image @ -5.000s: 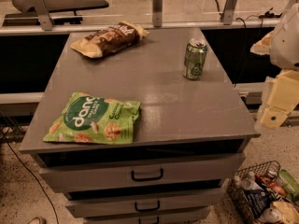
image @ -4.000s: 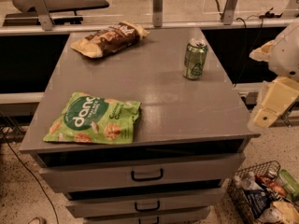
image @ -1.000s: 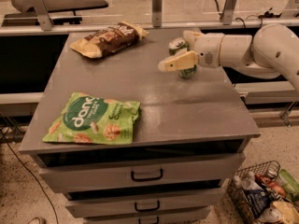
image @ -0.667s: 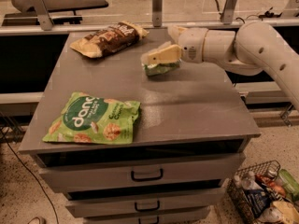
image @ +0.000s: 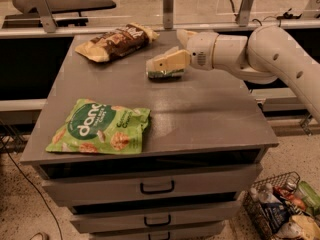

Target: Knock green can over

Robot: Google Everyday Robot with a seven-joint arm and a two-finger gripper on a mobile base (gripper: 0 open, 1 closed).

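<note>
grey surface (image: 200, 119) atop a drawer cabinet (image: 157, 186) fills your camera view, with a wire basket (image: 280, 209) of packets on the floor at lower right. you see the arm (image: 260, 49) reaching in from the right, its gripper (image: 159, 65) low over the far middle of the surface and pressed on the green can (image: 167, 74) - the can looks tipped on its side, mostly hidden beneath. you cannot tell whether the gripper is parted or closed. a brown snack bag (image: 116, 40) lies just behind-left; a green snack bag (image: 100, 129) lies near the front-left - well apart.
</note>
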